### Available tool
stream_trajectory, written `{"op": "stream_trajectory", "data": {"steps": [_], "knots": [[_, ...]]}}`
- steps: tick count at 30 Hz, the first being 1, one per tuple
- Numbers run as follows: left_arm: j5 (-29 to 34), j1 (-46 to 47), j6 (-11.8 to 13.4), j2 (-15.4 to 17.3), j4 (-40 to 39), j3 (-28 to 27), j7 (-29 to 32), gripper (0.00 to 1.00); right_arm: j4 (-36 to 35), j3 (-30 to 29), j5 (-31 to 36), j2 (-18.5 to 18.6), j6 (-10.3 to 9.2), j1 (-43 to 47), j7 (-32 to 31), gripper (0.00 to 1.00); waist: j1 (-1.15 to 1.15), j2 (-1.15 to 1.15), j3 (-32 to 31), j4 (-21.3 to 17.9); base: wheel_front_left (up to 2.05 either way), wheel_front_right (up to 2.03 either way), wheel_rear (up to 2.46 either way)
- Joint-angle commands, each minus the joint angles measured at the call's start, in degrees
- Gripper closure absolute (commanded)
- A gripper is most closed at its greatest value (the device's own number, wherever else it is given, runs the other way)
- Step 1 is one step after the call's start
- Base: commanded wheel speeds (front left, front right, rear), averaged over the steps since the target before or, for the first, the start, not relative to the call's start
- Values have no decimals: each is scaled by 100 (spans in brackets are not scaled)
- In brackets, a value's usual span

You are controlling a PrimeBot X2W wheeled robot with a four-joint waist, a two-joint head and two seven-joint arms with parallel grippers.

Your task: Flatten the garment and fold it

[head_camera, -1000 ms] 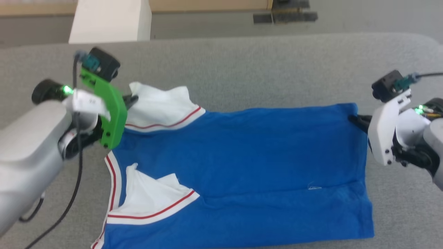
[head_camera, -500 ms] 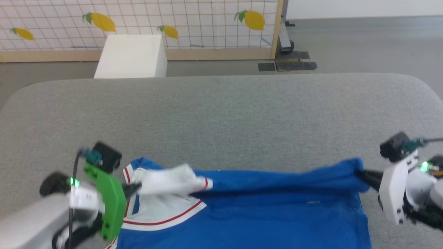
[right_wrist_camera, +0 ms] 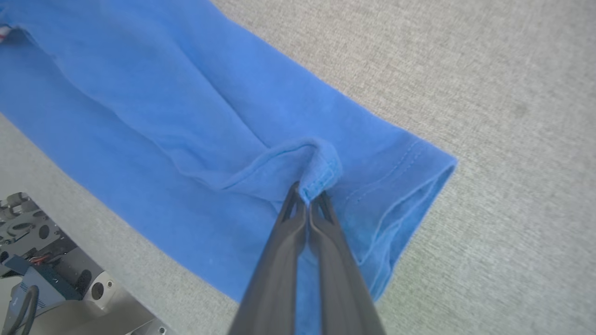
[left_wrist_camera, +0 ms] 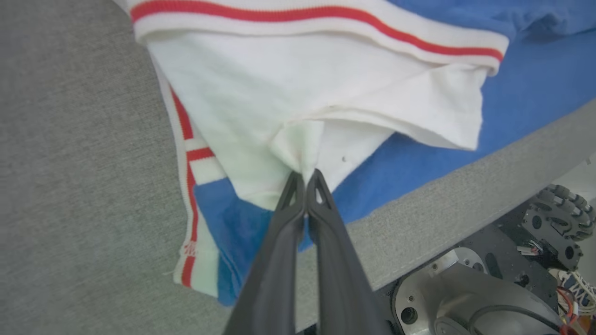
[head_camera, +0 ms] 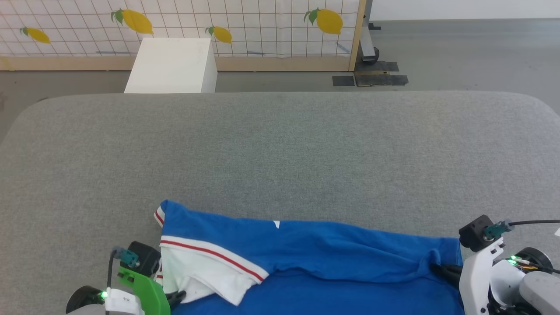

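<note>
The garment, a royal-blue T-shirt with white sleeves and red-striped trim, lies folded lengthwise along the near edge of the grey table. My left gripper sits at the bottom left, shut on the white sleeve; its fingertips pinch a bunch of that white cloth. My right gripper is at the lower right, shut on the blue hem. In the right wrist view the hem corner is bunched between the dark fingers, and the blue body stretches away to the left.
Beyond the table's far edge stand a white box and a tiled screen with lemon prints on a wooden frame. The table's near edge runs just under the garment, with my wheeled base below it.
The camera tilted up, so the whole picture shifted. Both grippers have drawn the far edge of the garment toward me, laying the far half over the near half.
</note>
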State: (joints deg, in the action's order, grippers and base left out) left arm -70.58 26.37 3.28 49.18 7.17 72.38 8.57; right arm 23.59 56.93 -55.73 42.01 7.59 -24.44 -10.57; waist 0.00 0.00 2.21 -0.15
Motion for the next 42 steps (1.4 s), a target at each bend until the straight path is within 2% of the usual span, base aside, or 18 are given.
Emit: {"op": "stream_trajectory", "data": {"steps": [1, 2, 3, 7, 10, 13, 16, 20, 22, 26, 30, 35, 42], "knots": [[-29, -68, -24, -43, 130, -40, -96, 100, 46, -34, 96, -22, -10, 51, 48, 73, 0, 0, -3, -10, 0, 0, 0], [2, -62, -30, -61, 214, -49, -154, 33, 62, -66, 171, -25, -10, 38, 100, 0, 0, 0, -17, -16, 0, 0, 0], [52, -48, -19, -65, 260, -70, -240, 0, 58, -100, 226, -27, -10, 28, 145, 0, 0, 0, -37, -19, 0, 0, 0], [175, -56, 77, -27, 237, -274, -797, 0, -210, -326, 266, 75, -10, 48, 291, 0, 0, 0, -170, -36, 0, 0, 0], [422, -100, 410, 53, 165, -522, -1549, 0, -599, -569, 373, 314, -10, 32, 316, 0, 0, 0, -255, -63, 0, 0, 0], [780, -152, 916, 28, 114, -797, -2190, 0, -1000, -929, 431, 576, -10, 60, 222, 0, 0, 0, -332, -62, 0, 0, 0], [1223, -243, 1511, -105, -71, -1197, -2342, 0, -1304, -1273, 417, 780, -10, 137, 6, 0, 0, 0, -373, -49, 0, 0, 0], [2164, -675, 2230, -431, -595, -2285, -2354, 0, -1497, -1657, 293, 974, -10, 267, -645, 0, 0, 0, -356, -35, 0, 0, 0], [2692, -995, 2393, -604, -725, -2846, -2355, 0, -1505, -1772, 118, 985, -10, 321, -1085, 0, 0, 0, -324, -29, 0, 0, 0], [3579, -1643, 2362, -1120, -1006, -3853, -2356, 0, -1458, -1864, -20, 1005, -10, 311, -1865, 0, 0, 0, -198, 7, 0, 0, 0], [4309, -2181, 2156, -1713, -1132, -4685, -2356, 0, -1221, -1952, -84, 849, -10, 326, -2360, 0, 0, 0, -60, 111, 0, 0, 0], [4820, -2670, 1721, -2491, -1130, -5537, -2357, 0, -908, -2002, -95, 513, -10, 489, -2619, 0, 0, 0, 114, 274, 0, 0, 0], [5413, -2955, 983, -3283, -908, -6291, -2357, 0, -382, -1945, 78, 14, -10, 628, -2705, 0, 0, 0, 312, 434, 0, 0, 0]]}}
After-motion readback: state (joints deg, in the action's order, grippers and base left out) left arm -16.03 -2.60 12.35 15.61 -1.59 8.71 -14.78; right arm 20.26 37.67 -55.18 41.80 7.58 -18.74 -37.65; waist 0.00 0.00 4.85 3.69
